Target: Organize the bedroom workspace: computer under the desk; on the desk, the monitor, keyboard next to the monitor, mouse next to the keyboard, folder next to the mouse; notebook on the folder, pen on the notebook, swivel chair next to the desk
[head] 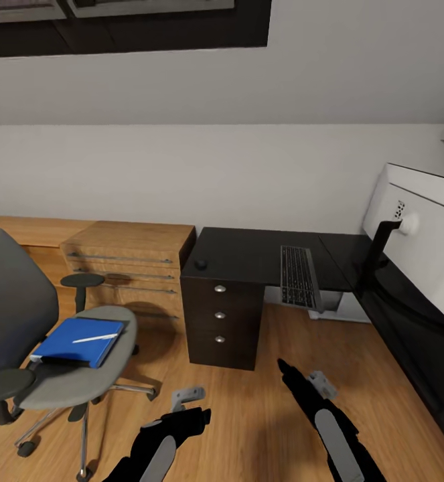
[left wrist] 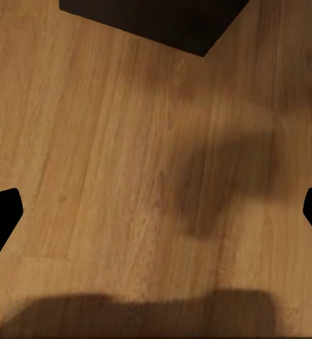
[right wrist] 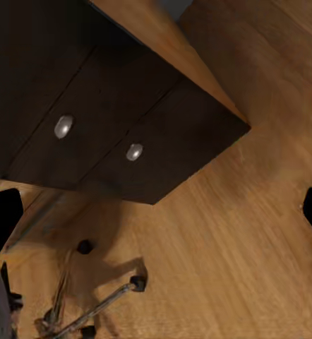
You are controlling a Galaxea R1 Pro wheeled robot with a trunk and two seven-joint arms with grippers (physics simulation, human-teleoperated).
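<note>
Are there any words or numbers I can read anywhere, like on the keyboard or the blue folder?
No readable text anywhere.
keyboard: key letters too small and blurred to read.
folder: plain blue, no label visible.
monitor: white back, a small dotted patch near the stand, no readable marks.
drawer unit: only round silver knobs, no writing.

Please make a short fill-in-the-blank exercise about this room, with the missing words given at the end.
1. The blue folder lies on the seat of the ____.
2. The pen rests on top of the ____.
3. The keyboard lies on the black ____.
4. The black drawer unit has ____ round knobs.

Missing words: chair; folder; desk; three
</note>
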